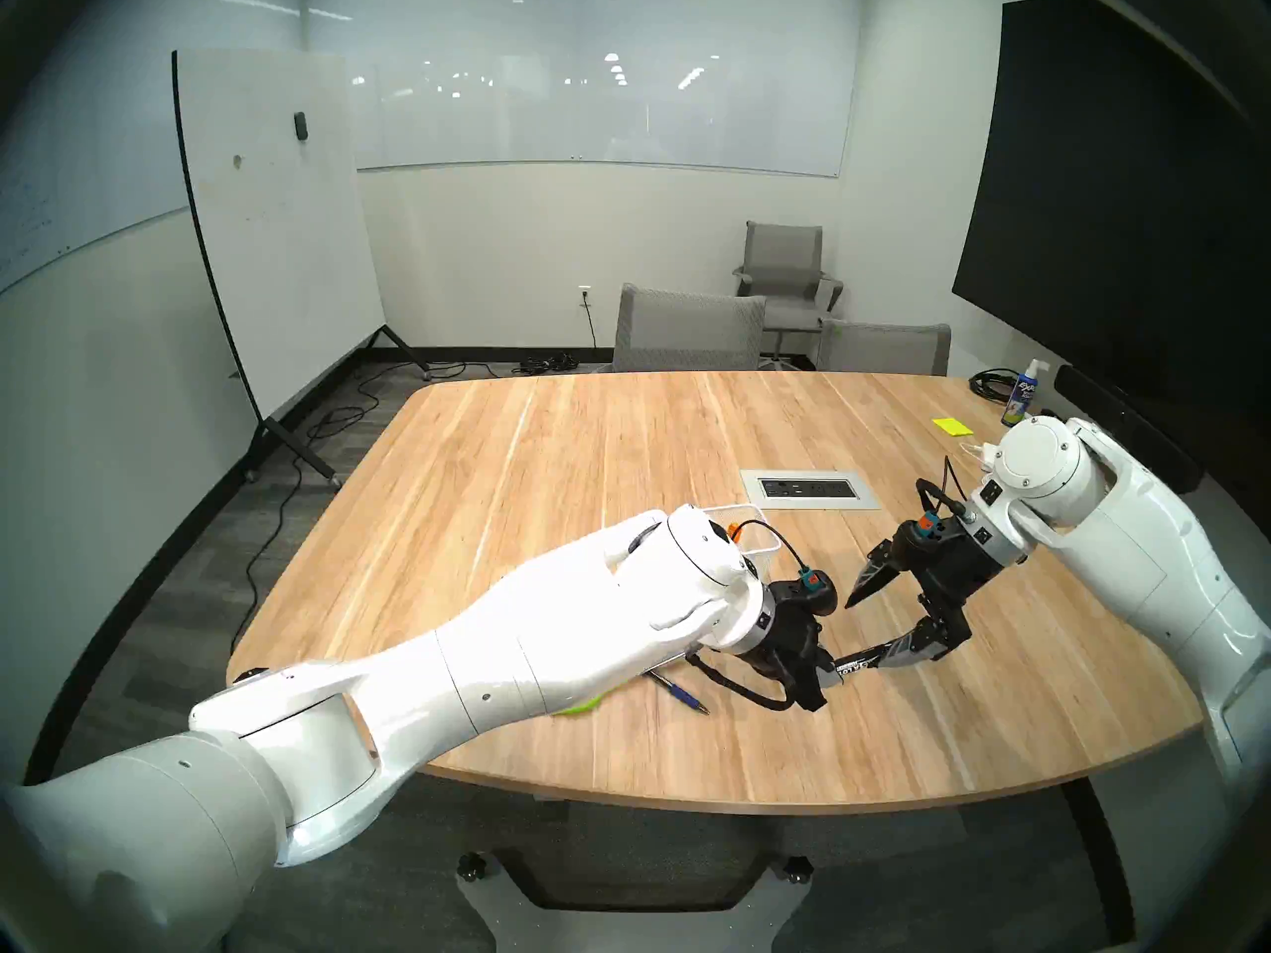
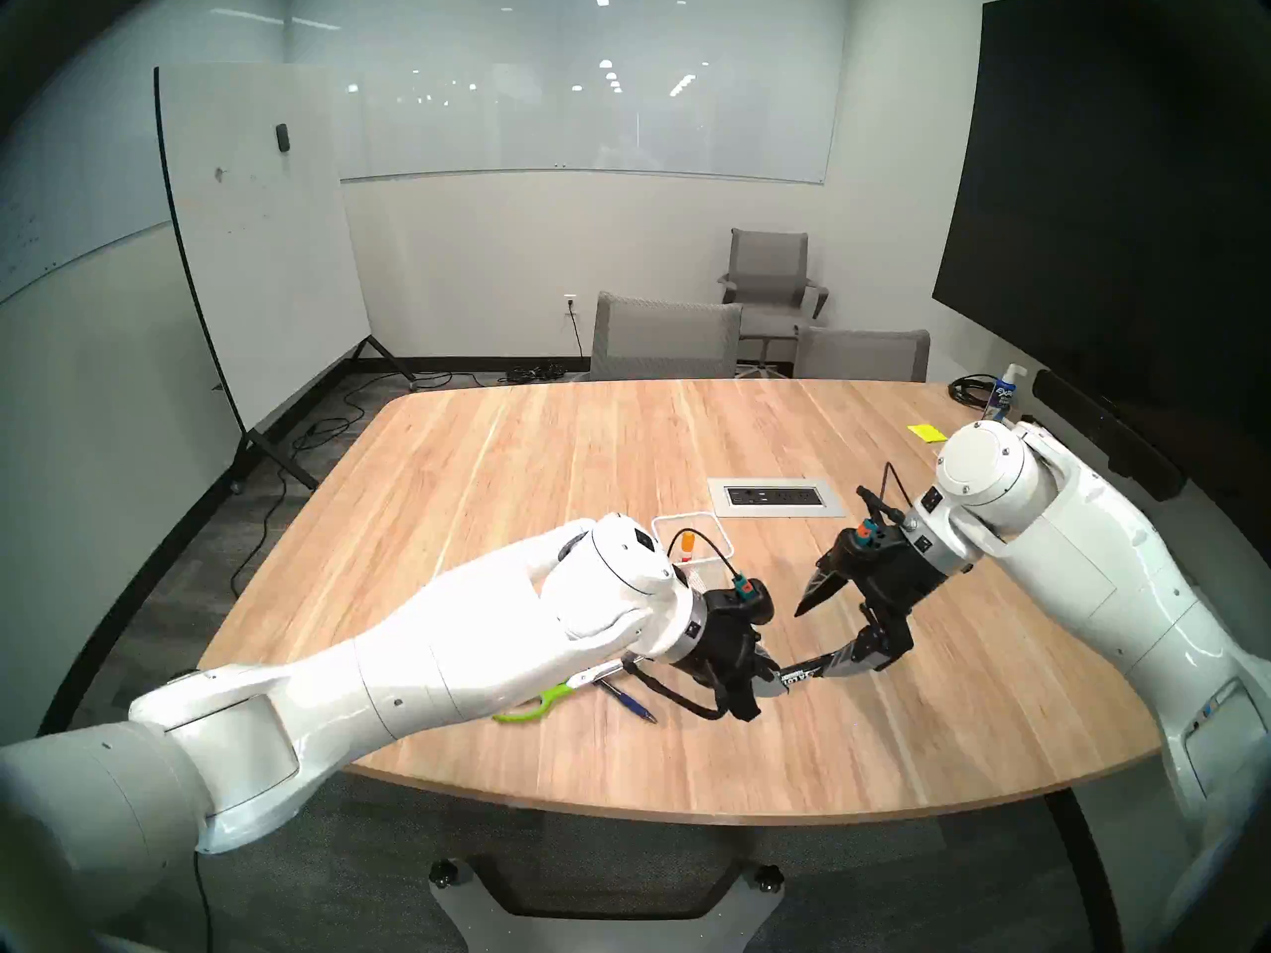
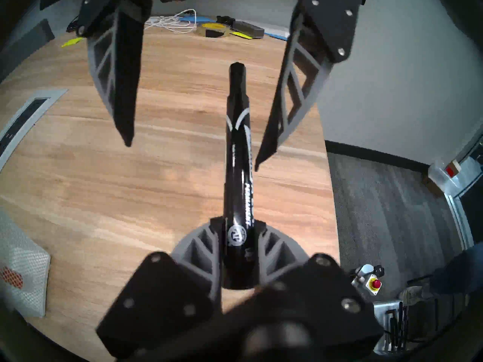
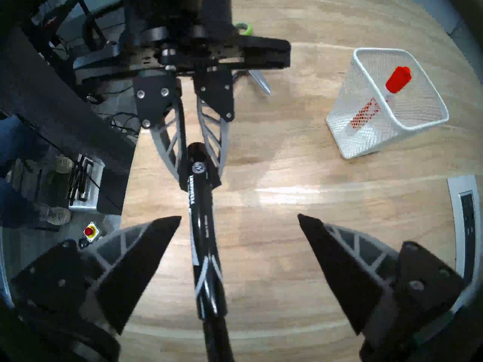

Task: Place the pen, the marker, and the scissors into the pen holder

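My left gripper is shut on the base of a thick black marker, held level above the table. The marker's other end lies between the spread fingers of my right gripper, which is open. The blue pen lies on the table under my left wrist. Beside it are the green-handled scissors, mostly hidden by my left arm. The white mesh pen holder stands behind my left wrist with a red-capped marker inside.
A grey power outlet panel is set into the table's middle. A spray bottle and a yellow sticky note sit at the far right corner. Grey chairs stand beyond the far edge.
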`<state>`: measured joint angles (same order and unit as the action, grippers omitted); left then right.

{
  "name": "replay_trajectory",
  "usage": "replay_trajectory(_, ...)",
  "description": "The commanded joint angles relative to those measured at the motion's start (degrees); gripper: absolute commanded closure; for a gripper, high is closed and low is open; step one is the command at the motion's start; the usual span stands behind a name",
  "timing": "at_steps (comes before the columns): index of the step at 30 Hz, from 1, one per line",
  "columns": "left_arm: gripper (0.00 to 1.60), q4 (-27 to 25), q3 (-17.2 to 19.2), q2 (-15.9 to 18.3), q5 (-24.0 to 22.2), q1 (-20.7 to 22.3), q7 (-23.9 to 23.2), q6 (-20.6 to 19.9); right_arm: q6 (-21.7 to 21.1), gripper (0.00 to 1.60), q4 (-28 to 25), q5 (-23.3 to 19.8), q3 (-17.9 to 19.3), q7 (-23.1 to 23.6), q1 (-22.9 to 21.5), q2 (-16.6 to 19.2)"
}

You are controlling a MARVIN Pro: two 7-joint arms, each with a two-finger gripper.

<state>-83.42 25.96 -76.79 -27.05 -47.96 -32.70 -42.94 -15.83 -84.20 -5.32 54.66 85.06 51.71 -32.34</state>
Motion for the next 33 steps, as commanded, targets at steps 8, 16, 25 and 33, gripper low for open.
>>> replay_trajectory(8, 1.60, -5.8, 2.6, 2.4, -0.4, -3.3, 4.5, 0.5, -1.6, 0.00, 4.9, -2.9, 1.2, -0.1, -6.7, -1.4)
replay_trajectory(16, 1.60, -10.5, 4.5, 5.3, -0.8, -7.0, 8.8, 0.4, -2.3, 0.00, 6.7, -3.0, 0.4, -0.1, -8.8, -2.1)
replay_trajectory(25, 1.60, -16.7, 7.1, 8.2, -1.2, -11.8, 14.6, 2.3, -2.3, 0.00, 9.8, -2.4, -0.3, -0.1, -10.5, -3.4)
replay_trajectory(33, 1.60, -20.9, 8.2, 9.2, -1.0, -13.3, 17.6, 3.5, -2.5, 0.62, 11.7, -2.5, -0.4, -0.1, -11.7, -4.0)
